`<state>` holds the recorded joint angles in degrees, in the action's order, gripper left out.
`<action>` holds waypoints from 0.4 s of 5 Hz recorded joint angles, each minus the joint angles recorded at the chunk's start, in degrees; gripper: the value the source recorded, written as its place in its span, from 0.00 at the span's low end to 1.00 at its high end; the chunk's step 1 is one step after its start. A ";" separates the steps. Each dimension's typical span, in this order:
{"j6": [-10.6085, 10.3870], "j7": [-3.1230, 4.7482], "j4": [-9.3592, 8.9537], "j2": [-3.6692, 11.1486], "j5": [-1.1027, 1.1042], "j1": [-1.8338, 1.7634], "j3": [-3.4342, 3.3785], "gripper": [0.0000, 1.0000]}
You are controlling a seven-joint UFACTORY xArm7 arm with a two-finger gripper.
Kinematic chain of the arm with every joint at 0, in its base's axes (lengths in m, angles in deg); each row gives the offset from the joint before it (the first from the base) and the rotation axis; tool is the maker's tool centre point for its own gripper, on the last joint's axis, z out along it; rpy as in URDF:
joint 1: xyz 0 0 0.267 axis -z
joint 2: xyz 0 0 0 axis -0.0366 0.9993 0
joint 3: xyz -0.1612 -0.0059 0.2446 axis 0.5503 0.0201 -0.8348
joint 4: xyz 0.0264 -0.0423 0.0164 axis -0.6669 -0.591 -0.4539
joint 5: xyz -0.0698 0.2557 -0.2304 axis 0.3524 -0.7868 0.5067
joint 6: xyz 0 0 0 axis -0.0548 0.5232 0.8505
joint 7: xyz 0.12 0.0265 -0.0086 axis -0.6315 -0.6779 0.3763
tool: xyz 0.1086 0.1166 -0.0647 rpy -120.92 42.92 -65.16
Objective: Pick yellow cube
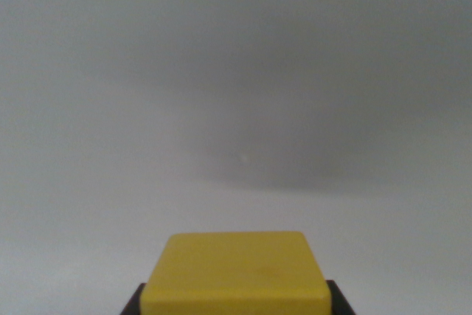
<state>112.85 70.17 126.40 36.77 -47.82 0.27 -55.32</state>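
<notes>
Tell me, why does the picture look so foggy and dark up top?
Wrist view: the grey surface is blurry, with a soft dark shadow across the upper right; the yellow cube at the bottom looks evenly lit, with slightly soft edges and no glare.

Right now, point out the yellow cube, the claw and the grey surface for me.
yellow cube (pixel 237 271), wrist view, middle of its top face.
claw (pixel 236 302), wrist view, midway between the dark tips showing at the cube's lower corners.
grey surface (pixel 236 94), wrist view, bare area beyond the cube.
</notes>
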 joint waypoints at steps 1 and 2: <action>0.00 0.00 0.00 0.00 0.00 0.00 0.00 1.00; 2.61 0.03 1.56 -1.06 -0.02 0.00 -0.01 1.00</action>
<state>115.46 70.20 127.96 35.71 -47.84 0.27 -55.33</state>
